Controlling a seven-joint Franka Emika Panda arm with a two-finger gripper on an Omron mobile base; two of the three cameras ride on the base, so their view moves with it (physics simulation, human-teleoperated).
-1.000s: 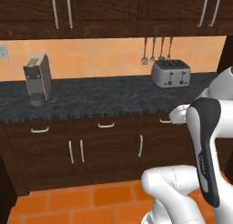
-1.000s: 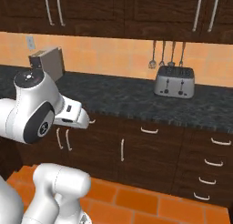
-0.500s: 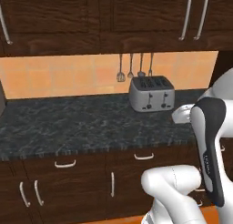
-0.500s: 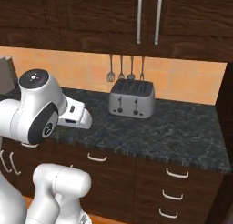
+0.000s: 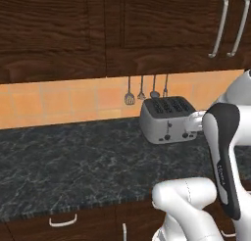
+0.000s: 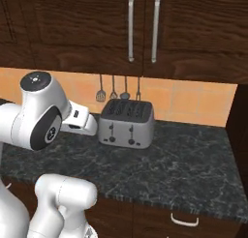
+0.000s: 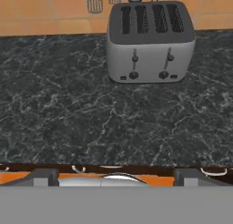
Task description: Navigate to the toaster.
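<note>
The gripper (image 7: 113, 177) shows two dark tips apart, holding nothing, above the counter (image 7: 68, 118) front edge. Beyond, the toaster (image 7: 150, 41) stands at the back edge below hanging utensils (image 5: 147, 90). Over the last second the base has driven closer, bringing it nearly dead ahead; arrival looks nearly complete.

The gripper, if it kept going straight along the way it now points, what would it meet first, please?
Judging by the hand view, it points down and forward at the dark marble countertop, just in front of the toaster. It would probably meet bare countertop first, though depth is hard to judge; the toaster lies a little beyond that line.
</note>
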